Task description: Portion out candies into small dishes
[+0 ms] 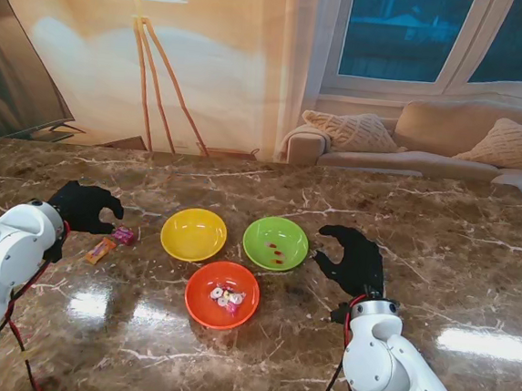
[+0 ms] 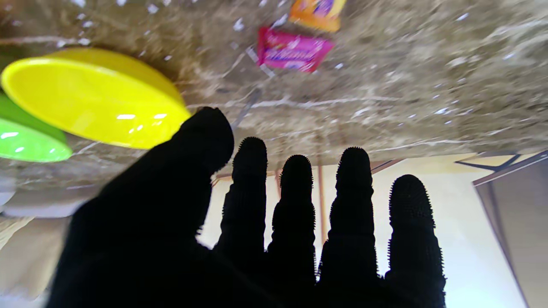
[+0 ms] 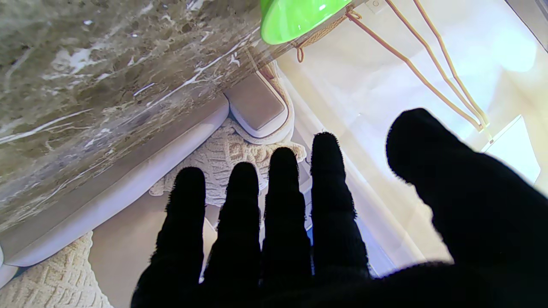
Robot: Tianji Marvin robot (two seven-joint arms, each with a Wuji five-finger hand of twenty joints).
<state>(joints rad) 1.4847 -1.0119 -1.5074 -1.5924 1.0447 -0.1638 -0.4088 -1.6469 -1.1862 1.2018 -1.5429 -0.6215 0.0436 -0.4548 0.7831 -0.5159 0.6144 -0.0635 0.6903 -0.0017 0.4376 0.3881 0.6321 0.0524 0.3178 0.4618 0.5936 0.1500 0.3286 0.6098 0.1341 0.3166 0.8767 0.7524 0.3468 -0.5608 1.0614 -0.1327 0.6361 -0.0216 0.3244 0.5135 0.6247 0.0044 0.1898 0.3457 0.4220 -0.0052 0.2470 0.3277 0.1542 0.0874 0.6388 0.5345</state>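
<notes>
Both nubbed black hands, left hand (image 1: 84, 206) and right hand (image 1: 354, 259), spread empty over veined marble table (image 1: 441, 230); glossy round yellow dish (image 1: 194, 234) between.

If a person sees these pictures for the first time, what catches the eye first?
Three bright bowls sit mid-table: the yellow bowl, the green bowl to its right, and the orange bowl with candies nearer to me. Two wrapped candies, pink and orange, lie by the open left robot hand.
</notes>
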